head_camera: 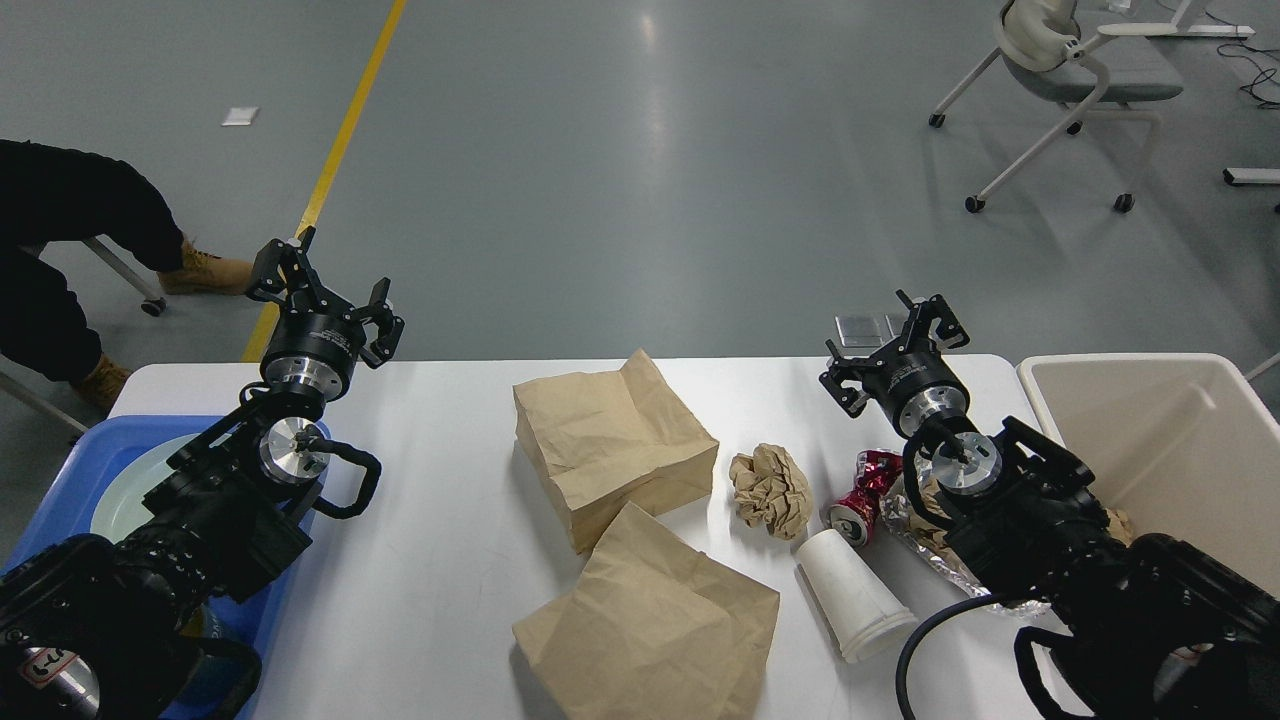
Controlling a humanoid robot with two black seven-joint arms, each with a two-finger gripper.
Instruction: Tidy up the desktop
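Grey workshop floor with a yellow line (345, 130) stretches behind the desktop (450, 520), which fills the lower part of my head view. On it lie two brown paper bags (610, 450) (650, 620), a crumpled paper ball (772, 488), a crushed red can (862, 492), a tipped white cup (853, 595) and foil (925, 545). My left gripper (322, 290) hangs above the far left edge, fingers spread and holding nothing, over a blue tray (70, 480). My right gripper (893, 338) hangs near the far right edge, fingers likewise apart and empty, beside a beige bin (1170, 440).
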